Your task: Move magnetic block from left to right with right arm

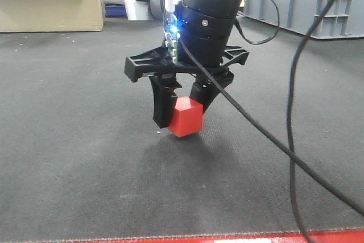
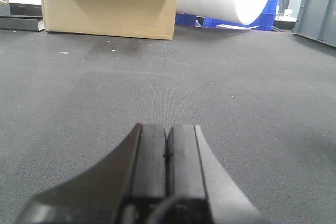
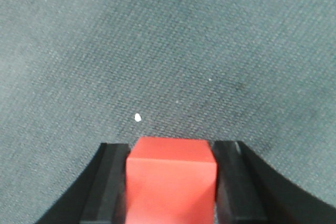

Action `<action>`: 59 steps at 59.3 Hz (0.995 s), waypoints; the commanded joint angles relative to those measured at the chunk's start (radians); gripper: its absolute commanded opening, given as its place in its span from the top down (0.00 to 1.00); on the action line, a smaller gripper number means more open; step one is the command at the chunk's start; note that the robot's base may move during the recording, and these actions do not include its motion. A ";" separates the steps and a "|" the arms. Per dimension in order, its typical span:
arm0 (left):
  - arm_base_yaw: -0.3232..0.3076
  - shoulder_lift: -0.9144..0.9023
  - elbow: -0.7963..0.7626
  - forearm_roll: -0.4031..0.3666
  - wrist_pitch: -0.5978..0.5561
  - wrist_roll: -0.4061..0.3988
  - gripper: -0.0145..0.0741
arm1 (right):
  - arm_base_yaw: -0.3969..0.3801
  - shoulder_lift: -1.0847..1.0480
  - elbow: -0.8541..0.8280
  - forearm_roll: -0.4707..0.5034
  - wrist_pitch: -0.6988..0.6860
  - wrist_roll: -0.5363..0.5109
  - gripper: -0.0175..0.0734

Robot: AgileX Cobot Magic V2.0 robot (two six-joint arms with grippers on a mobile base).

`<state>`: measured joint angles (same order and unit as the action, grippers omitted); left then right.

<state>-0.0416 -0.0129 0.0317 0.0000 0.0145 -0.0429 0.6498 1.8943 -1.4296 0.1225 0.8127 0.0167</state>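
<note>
The right hand [image 1: 185, 116] grips the red block [image 1: 187, 117] between its two black fingers, the block tilted and lifted just clear of the grey mat [image 1: 85, 140]. The left hand [image 2: 168, 153] is clenched, empty, low over the mat, a cardboard box [image 2: 107, 3] at its 11 o'clock.

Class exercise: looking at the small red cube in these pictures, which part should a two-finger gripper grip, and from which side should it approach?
Grip the small red cube across two opposite flat faces, coming from above. Its parallel faces suit flat pads; the right gripper holds it that way now, above the dark grey mat.
</note>
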 commanded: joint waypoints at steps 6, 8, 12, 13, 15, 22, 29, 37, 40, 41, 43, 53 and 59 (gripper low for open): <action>-0.006 -0.010 0.010 0.000 -0.090 -0.004 0.97 | -0.007 -0.051 -0.041 0.006 -0.020 0.000 0.11; -0.006 -0.010 0.010 0.000 -0.090 -0.004 0.97 | -0.007 -0.051 -0.043 0.006 -0.013 0.000 0.10; -0.006 -0.010 0.010 0.000 -0.090 -0.004 0.97 | -0.007 -0.054 -0.055 0.006 0.000 0.000 0.12; -0.006 -0.010 0.010 0.000 -0.090 -0.004 0.97 | -0.007 -0.054 -0.057 0.006 0.003 0.000 0.12; -0.006 -0.010 0.010 0.000 -0.090 -0.004 0.97 | -0.007 -0.060 -0.066 0.006 0.008 0.000 0.12; -0.006 -0.010 0.010 0.000 -0.090 -0.004 0.97 | -0.007 -0.095 -0.079 0.006 0.014 0.000 0.13; -0.006 -0.010 0.010 0.000 -0.090 -0.004 0.97 | -0.007 -0.164 -0.076 0.006 0.013 0.000 0.28; -0.006 -0.010 0.010 0.000 -0.090 -0.004 0.97 | -0.007 -0.268 -0.045 0.006 0.015 0.000 0.59; -0.006 -0.010 0.010 0.000 -0.090 -0.004 0.97 | -0.007 -0.313 -0.017 0.006 0.008 0.000 0.71; -0.006 -0.010 0.010 0.000 -0.090 -0.004 0.97 | -0.007 -0.327 -0.009 0.006 0.005 0.000 0.74; -0.006 -0.010 0.010 0.000 -0.090 -0.004 0.97 | -0.007 -0.354 0.017 0.006 -0.003 0.000 0.76; -0.006 -0.010 0.010 0.000 -0.090 -0.004 0.97 | -0.007 -0.529 0.177 0.006 -0.095 0.000 0.74; -0.006 -0.010 0.010 0.000 -0.090 -0.004 0.97 | -0.007 -0.640 0.303 0.007 -0.175 0.000 0.74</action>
<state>-0.0416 -0.0129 0.0317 0.0000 0.0145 -0.0429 0.6498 1.3629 -1.1818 0.1241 0.7526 0.0167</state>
